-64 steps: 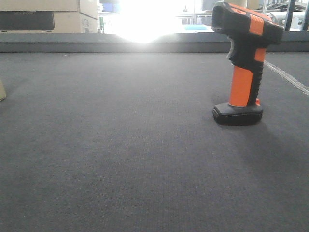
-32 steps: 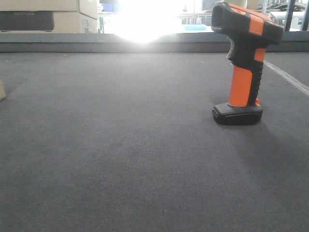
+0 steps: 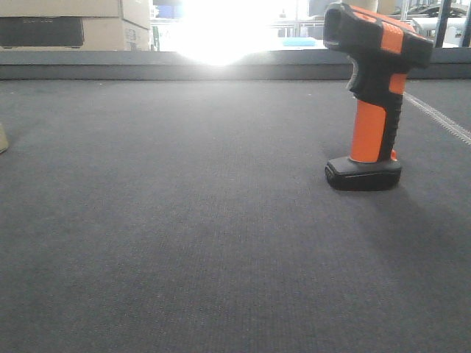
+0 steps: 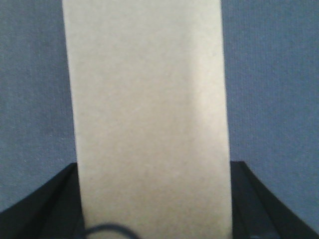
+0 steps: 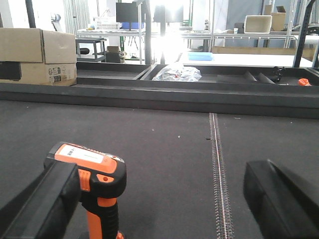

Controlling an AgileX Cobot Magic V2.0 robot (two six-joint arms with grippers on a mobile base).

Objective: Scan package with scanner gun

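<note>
Left wrist view: the left tool (image 4: 154, 165) is seen with its two black fingers (image 4: 47, 199) parted. The package (image 4: 149, 99) lies between them, its plain tan face filling the middle of the picture. Each finger lies right against a side edge of the box. Whether the box is actually clamped cannot be told, and the picture is blurred. Grey-blue cloth of the worktop (image 4: 30, 89) is seen on both sides of the package.

In the right wrist view the right tool (image 5: 162, 172) is spread wide, and nothing is held. The scanner gun (image 5: 92, 174) stands beyond the fingertips, clear of both fingers. A stitched seam (image 5: 219, 169) runs along the dark cloth between the fingers.

In the exterior front-facing view the scanner gun (image 3: 372, 95) is stood upright on its flat black base at the right of the worktop (image 3: 184, 220). A small tan corner (image 3: 2, 137) is cut off by the left edge and cannot be identified. Beyond the raised dark rim (image 3: 221, 70), a tan carton (image 3: 66, 26) with a broad black band is seen at the far left.
</note>
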